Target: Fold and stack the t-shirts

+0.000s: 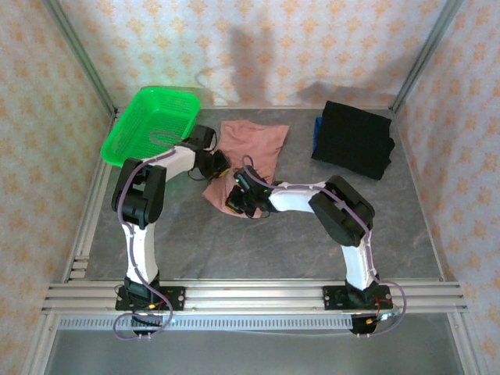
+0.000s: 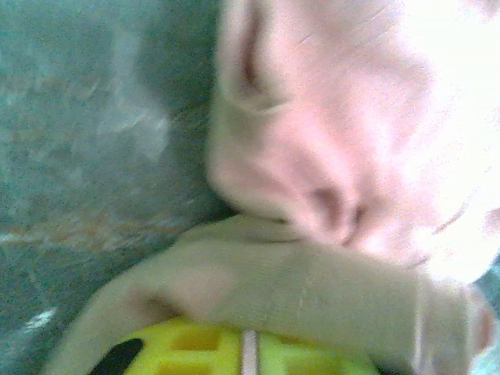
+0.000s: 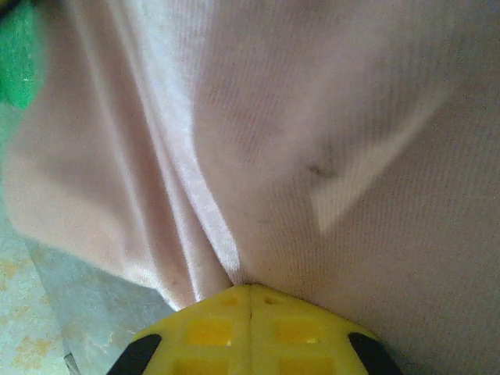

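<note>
Right wrist cam first: the right gripper (image 3: pixel 250 301) has its yellow fingers pressed together with a pleat of the pink t-shirt (image 3: pixel 312 117) pinched between them, so it's clamped on cloth. From above, that grip is on the shirt's near end, nearer than the green basket (image 1: pixel 152 121) and off to its right.

The left gripper (image 2: pixel 247 348) is a bit further back, just off the basket's near right corner, on the shirt's left edge. Its fingers look closed too, with a fold of cloth draped over them. That shot is blurry, so I'm only fairly sure.

Key thing for the next move, I reckon: the shirt runs near-to-far, stretching away from both grippers toward the back of the table (image 1: pixel 258 242). It's bunched at the held end but about as wide there as at the far end, just right of the basket. The right arm has the near end, the left has the side. It's rumpled, not flat, and I can't spot the print.

Furthest back, well right of the basket, the black t-shirt (image 1: pixel 353 141) sits folded, probably the stack spot.
</note>
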Action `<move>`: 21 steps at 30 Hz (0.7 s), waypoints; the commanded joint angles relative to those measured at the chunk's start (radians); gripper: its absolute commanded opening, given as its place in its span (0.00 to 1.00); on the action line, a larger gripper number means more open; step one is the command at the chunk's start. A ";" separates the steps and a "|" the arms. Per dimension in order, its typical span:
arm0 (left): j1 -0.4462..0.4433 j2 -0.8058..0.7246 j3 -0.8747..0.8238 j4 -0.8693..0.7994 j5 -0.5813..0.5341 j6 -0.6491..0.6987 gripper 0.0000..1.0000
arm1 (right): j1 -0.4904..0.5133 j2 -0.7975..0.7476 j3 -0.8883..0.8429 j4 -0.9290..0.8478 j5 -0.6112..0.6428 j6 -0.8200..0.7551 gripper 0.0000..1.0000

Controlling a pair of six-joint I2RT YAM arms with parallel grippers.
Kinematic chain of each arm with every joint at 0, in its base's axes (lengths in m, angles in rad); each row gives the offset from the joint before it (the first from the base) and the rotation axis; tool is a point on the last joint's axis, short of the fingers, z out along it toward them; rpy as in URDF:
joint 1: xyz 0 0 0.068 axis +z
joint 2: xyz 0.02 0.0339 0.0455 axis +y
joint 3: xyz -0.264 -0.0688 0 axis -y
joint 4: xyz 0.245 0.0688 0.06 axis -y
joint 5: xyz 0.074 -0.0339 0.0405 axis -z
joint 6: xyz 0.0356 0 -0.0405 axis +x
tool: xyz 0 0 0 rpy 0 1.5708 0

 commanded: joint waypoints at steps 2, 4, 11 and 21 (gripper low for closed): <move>0.008 -0.091 0.091 -0.025 -0.022 0.021 0.28 | 0.030 0.042 -0.047 -0.089 -0.006 0.013 0.05; 0.005 -0.134 0.085 -0.092 -0.020 0.051 0.43 | 0.030 0.043 -0.047 -0.088 -0.008 0.014 0.05; 0.003 -0.347 -0.177 -0.128 -0.005 0.078 0.60 | 0.030 0.037 -0.059 -0.071 -0.012 0.022 0.05; 0.004 -0.420 -0.379 -0.092 -0.038 0.051 0.51 | 0.025 -0.024 -0.070 -0.104 0.045 0.014 0.06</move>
